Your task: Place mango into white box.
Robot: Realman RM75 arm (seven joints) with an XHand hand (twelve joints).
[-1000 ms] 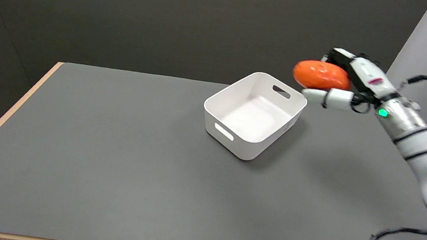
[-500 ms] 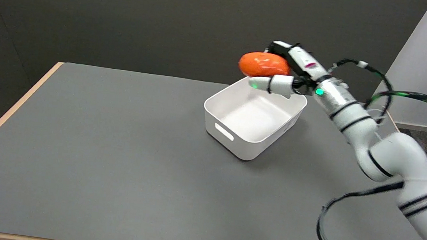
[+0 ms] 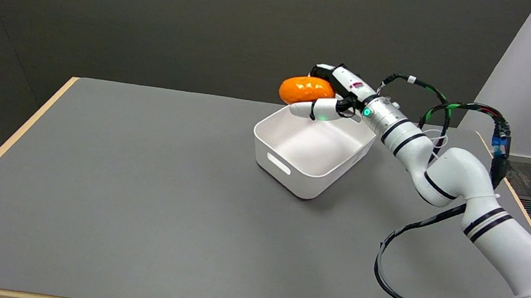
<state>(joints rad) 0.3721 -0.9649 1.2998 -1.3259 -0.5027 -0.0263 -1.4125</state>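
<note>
Inventory is reading as follows: one smooth, glossy orange oval mango (image 3: 306,89), one white rectangular plastic box (image 3: 313,149) with rounded corners and slotted handle cut-outs, one right robot hand (image 3: 332,93) in black and white, one grey-topped table (image 3: 144,195) with a pale wooden edge.

The white box is sitting open-topped on the table, turned at an angle to the table's edges, toward the far right part of the surface. Its interior is showing only the bare white floor and walls; nothing is lying inside it. One handle slot is facing the near left side.

The mango is being held in the air, lying lengthwise, above the far corner of the box and clear of the rim. It is not touching the box or the table. The right robot hand is gripping the mango, with one white finger running beneath the fruit and the dark upper part of the hand lying over its far right end. How the remaining fingers are lying is hidden behind the fruit.

The white arm (image 3: 443,173) with black bands is reaching in from the lower right, crossing over the right edge of the box. A green light is glowing at the wrist. Black cables (image 3: 393,288) are looping beside the arm and trailing over the table. A dark wall is standing behind the table.
</note>
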